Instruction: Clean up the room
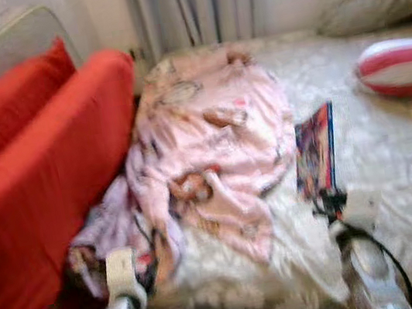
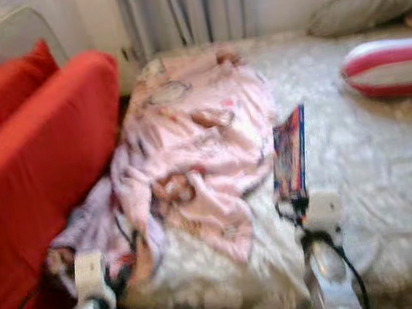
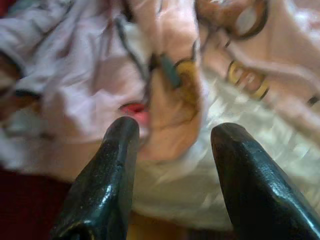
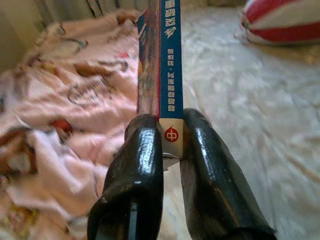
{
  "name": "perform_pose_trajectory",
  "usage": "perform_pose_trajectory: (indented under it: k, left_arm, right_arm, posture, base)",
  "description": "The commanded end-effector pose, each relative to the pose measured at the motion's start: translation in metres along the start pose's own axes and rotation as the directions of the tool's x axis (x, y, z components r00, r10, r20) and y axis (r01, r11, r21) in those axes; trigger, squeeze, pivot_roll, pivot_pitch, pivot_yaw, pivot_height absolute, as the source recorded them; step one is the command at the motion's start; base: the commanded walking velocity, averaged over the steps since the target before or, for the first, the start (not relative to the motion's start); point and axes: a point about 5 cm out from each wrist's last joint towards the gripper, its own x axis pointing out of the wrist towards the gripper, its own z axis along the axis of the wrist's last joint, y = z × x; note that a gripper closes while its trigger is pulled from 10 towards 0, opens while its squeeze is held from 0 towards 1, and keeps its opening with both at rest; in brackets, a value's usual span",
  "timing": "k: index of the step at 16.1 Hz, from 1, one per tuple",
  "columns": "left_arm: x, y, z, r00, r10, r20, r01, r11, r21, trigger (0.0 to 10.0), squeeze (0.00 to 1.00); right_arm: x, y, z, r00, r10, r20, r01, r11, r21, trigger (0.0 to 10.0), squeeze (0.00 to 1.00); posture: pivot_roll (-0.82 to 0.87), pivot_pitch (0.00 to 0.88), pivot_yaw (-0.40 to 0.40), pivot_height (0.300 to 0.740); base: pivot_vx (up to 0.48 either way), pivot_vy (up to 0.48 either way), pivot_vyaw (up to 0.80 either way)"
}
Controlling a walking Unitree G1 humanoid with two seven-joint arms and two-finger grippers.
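Book (image 4: 162,60) stood on edge above the bed (image 1: 393,148), beside the pink blanket (image 1: 212,145), its spine pinched in my right hand (image 4: 171,137). My left hand (image 3: 172,145) hovered spread over the blanket's edge.

Head views blurred throughout. Striped cushion (image 1: 402,67) cut off at right edge; red sofa (image 1: 31,190) cut at left. Book (image 4: 159,60) cover art unreadable.

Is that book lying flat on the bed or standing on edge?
On edge. The right gripper pinches the book at its spine, holding it upright over the bed, beside the crumpled pink blanket.
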Motion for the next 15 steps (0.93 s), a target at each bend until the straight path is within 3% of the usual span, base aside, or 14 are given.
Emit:
perform_pose_trajectory:
  k: [1, 2, 5, 12, 15]
  left_arm:
    - [-0.003, 0.003, -0.011, 0.998, 0.005, -0.065, -0.003, 0.999, 0.037, 10.0, 0.00]
    - [-0.010, 0.009, -0.029, 0.986, 0.030, -0.167, -0.019, 0.998, 0.067, 10.0, 0.00]
    - [-0.020, 0.014, -0.049, 0.962, 0.064, -0.266, -0.045, 0.996, 0.077, 10.0, 0.00]
    - [-0.016, 0.000, -0.049, 0.962, 0.053, -0.267, -0.033, 0.996, 0.080, 10.0, 0.00]
    - [-0.017, -0.001, -0.053, 0.960, 0.056, -0.274, -0.035, 0.996, 0.083, 10.0, 0.00]
  right_arm:
    - [0.003, 0.000, 0.009, 0.999, -0.002, 0.050, 0.002, 1.000, 0.013, 10.0, 0.00]
    - [0.003, -0.001, 0.009, 0.998, -0.019, 0.059, 0.018, 1.000, 0.022, 10.0, 0.00]
    - [0.003, -0.001, 0.008, 0.998, -0.032, 0.050, 0.030, 0.999, 0.034, 10.0, 0.00]
    - [0.006, -0.003, 0.008, 0.998, -0.048, 0.031, 0.048, 0.999, 0.020, 10.0, 0.00]
    - [0.007, -0.008, 0.008, 0.997, -0.074, 0.030, 0.073, 0.997, 0.022, 10.0, 0.00]
  posture:
    - [0.02, 0.000, 0.045, 0.740]
    - [0.01, 0.000, 0.057, 0.740]
    - [0.01, 0.017, 0.061, 0.740]
    - [-0.02, 0.041, 0.045, 0.740]
    - [-0.02, 0.043, 0.041, 0.740]
  base:
    - [0.000, 0.000, 0.00]
    - [0.000, 0.000, 0.00]
    - [0.000, 0.000, 0.00]
    - [0.000, 0.000, 0.00]
    - [0.000, -0.361, 0.00]
